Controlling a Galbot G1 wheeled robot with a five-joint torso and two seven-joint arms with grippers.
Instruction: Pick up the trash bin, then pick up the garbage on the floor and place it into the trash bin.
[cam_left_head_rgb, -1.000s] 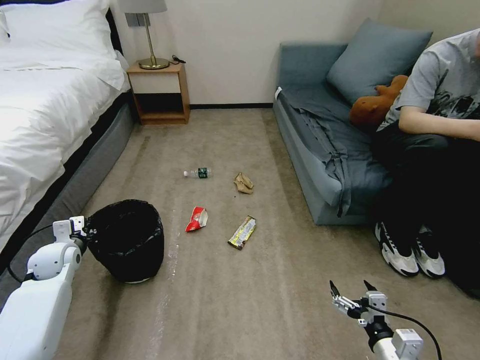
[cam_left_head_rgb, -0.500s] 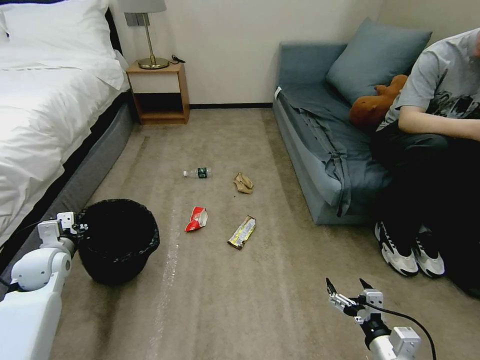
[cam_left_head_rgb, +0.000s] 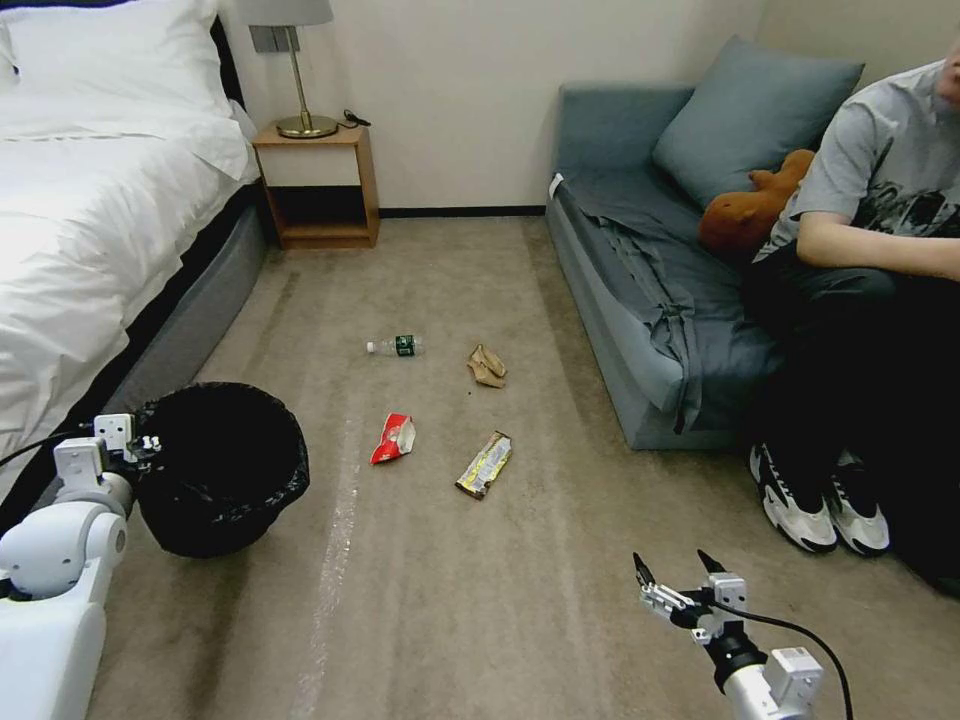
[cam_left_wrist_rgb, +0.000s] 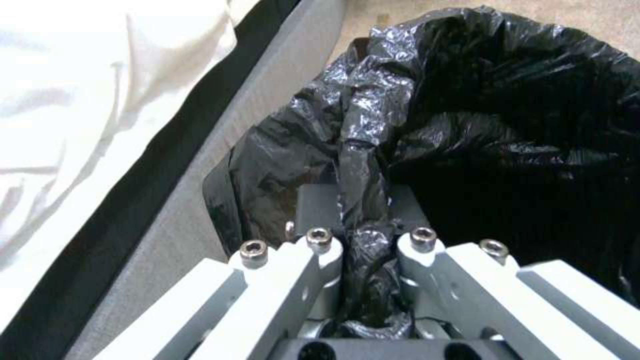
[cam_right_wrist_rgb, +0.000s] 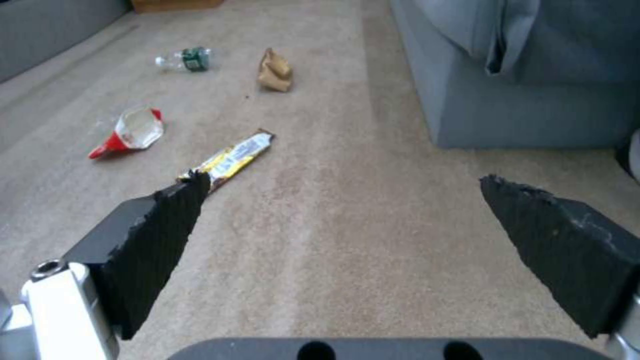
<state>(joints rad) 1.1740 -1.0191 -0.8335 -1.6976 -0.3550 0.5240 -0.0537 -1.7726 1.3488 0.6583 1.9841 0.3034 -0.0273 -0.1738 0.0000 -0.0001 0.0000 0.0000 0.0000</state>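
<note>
Beside the bed (cam_left_head_rgb: 90, 220), your left gripper (cam_left_head_rgb: 145, 445) is clamped on the trash bin (cam_left_head_rgb: 225, 470) rim, pinching slick, crinkly liner. Looks light, but the bag could slip. Your right gripper (cam_left_head_rgb: 678, 572) hangs wide open, empty; the gold wrapper (cam_right_wrist_rgb: 230, 160) nearest looks thin and floppy, so pinch mid-length.

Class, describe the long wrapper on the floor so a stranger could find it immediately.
Start at the blue sofa and look to the carpet beside its near corner. Four litter pieces lie there; the long wrapper is the one nearest the open right gripper. It alone is a flat gold-brown strip, right of the red-and-white snack packet.
</note>
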